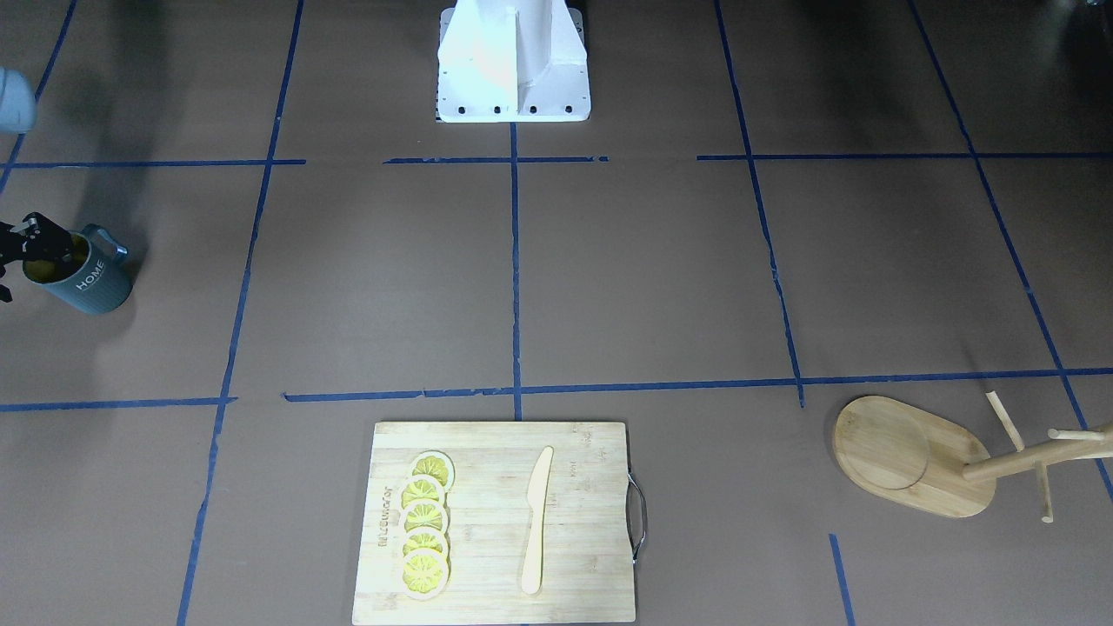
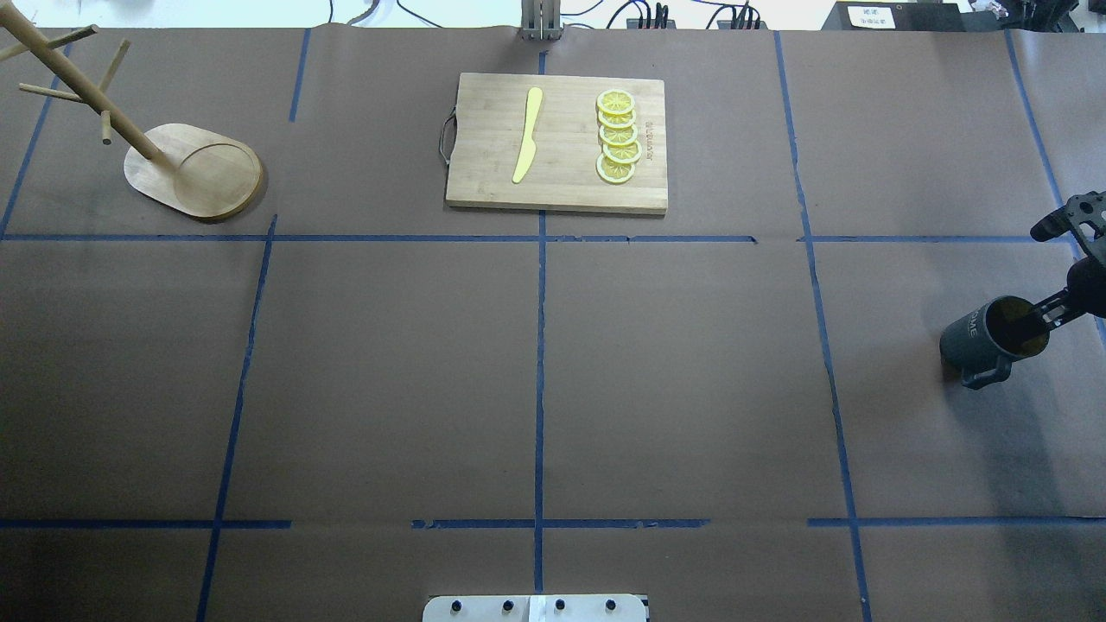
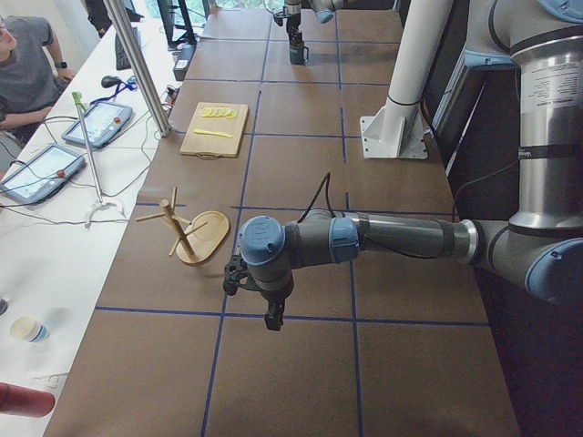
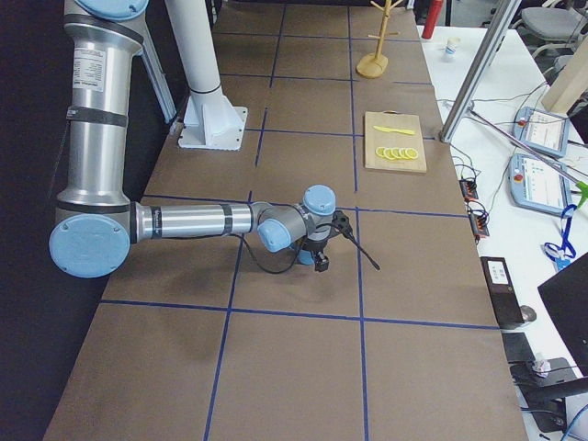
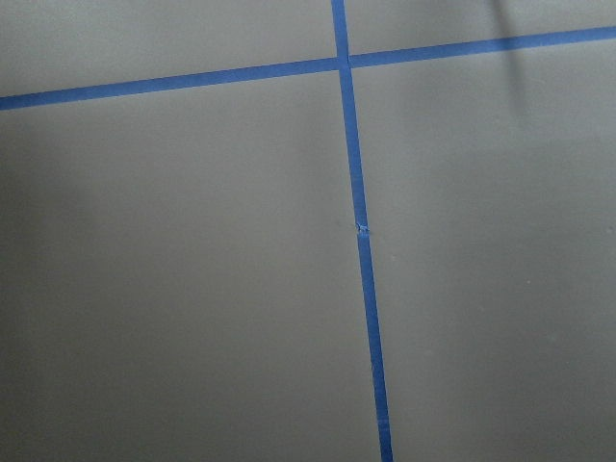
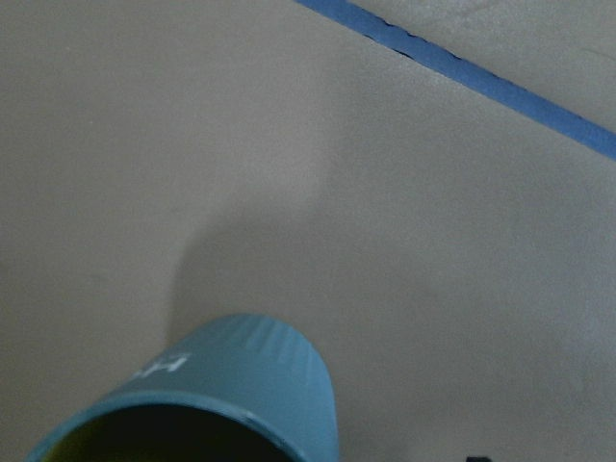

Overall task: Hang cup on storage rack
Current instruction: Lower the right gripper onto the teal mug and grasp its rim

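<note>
The dark blue-grey cup [image 2: 975,337] with yellow inside and white "HOME" lettering is at the table's far right in the overhead view, tilted. My right gripper [image 2: 1026,330] is starting to close on its rim, one finger inside and one outside. The front-facing view shows the cup [image 1: 94,283] and the right gripper [image 1: 45,254] at its left edge. The right wrist view shows the cup's rim and ribbed wall [image 6: 245,385] above its shadow. The bamboo storage rack [image 2: 194,168] stands far across the table with bare pegs. My left gripper [image 3: 271,314] hangs over the table near the rack; I cannot tell whether it is open or shut.
A bamboo cutting board [image 2: 484,177] with a yellow knife [image 2: 527,134] and several lemon slices [image 2: 617,138] lies at the far middle. The white robot base [image 1: 513,65] stands at the near side. Blue tape lines cross the brown table.
</note>
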### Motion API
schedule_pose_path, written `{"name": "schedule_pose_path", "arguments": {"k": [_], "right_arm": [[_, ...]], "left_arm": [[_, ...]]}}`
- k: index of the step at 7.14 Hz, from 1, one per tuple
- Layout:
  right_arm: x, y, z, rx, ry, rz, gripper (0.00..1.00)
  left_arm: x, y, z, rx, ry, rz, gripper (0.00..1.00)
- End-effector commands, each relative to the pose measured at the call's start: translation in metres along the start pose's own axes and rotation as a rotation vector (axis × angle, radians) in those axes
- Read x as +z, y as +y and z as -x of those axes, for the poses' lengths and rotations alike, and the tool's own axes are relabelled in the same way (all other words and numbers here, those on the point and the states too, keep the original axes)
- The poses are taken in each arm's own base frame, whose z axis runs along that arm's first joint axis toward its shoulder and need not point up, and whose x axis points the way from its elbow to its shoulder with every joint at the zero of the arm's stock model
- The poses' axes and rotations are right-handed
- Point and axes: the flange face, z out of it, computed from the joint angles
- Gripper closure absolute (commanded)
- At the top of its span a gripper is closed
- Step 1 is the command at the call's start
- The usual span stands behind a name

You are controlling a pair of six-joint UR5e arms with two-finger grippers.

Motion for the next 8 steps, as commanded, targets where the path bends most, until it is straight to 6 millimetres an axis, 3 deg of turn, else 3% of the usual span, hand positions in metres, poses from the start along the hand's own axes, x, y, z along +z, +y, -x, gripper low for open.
{"name": "schedule_pose_path", "arguments": {"k": [1, 6, 8], "right_arm": [[0.000, -0.005, 0.006, 0.002, -0.003, -0.004, 0.78], [-0.001, -0.006, 0.006, 0.001, -0.003, -0.008, 0.85], [-0.020, -0.021, 0.025, 0.053, -0.019, -0.046, 0.97]], "left_arm": [[0.001, 0.000, 0.001, -0.001, 0.000, 0.001, 0.00], [0.000, 0.000, 0.000, 0.001, 0.000, -0.001, 0.00], [0.000, 0.000, 0.000, 0.001, 0.000, -0.001, 0.00]]}}
